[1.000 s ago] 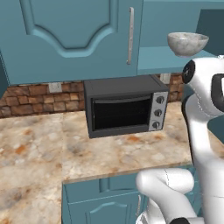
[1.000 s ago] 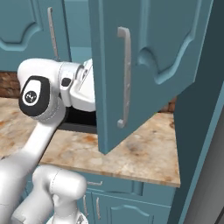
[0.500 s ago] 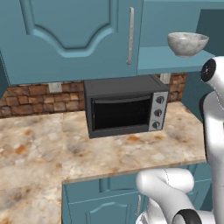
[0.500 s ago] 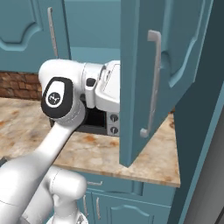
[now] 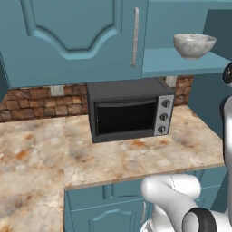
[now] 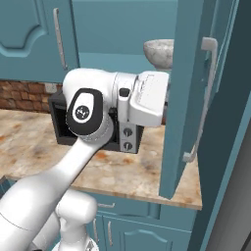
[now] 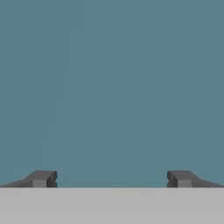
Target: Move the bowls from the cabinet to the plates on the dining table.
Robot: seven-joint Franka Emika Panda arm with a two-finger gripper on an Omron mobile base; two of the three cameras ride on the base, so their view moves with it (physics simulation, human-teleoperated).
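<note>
We see the marbled bowl (image 5: 194,45) on the cabinet (image 5: 72,36) shelf (image 5: 176,63), above the toaster oven (image 5: 129,110). Our hand (image 7: 112,179) is open, facing flat teal.

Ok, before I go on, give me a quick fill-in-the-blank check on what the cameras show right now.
1. The marbled bowl sits on the cabinet's ____.
2. On the counter below stands a black ____.
3. The gripper has its jaws ____, holding nothing.
4. The cabinet door on the right stands ____.

Missing words: shelf; toaster oven; open; open
</note>
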